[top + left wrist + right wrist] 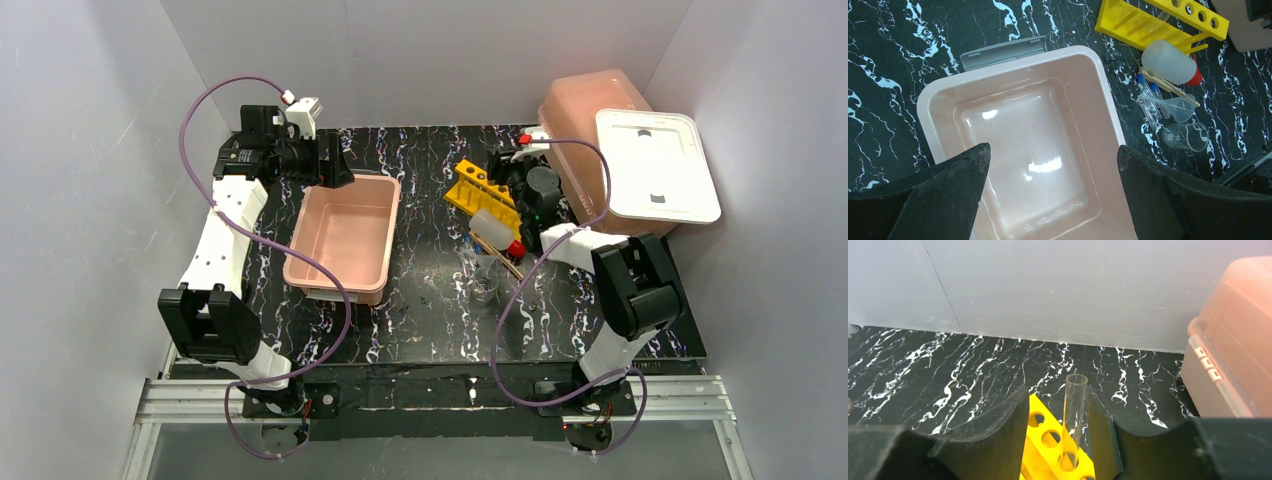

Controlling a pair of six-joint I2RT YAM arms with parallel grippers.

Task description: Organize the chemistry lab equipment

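Observation:
The yellow tube rack [480, 190] lies at the back centre-right. My right gripper [507, 165] is open over its far end. In the right wrist view a clear test tube [1074, 410] stands in a hole of the rack [1048, 440], between my fingers [1058, 396] and close against the right one. A white bottle [493, 226] with a red cap, brown sticks [497, 255] and small clear glassware [483, 285] lie in front of the rack. My left gripper [1053, 170] is open and empty above the pink tub [923, 100]. The left wrist view also shows the bottle [1168, 61], funnel [1178, 107] and beaker [1188, 136].
The open pink tub [345, 235] sits left of centre, with nothing in it. A larger pink tub [590, 100] stands at the back right, with a white lid [655, 165] leaning on it. Grey walls close in on three sides.

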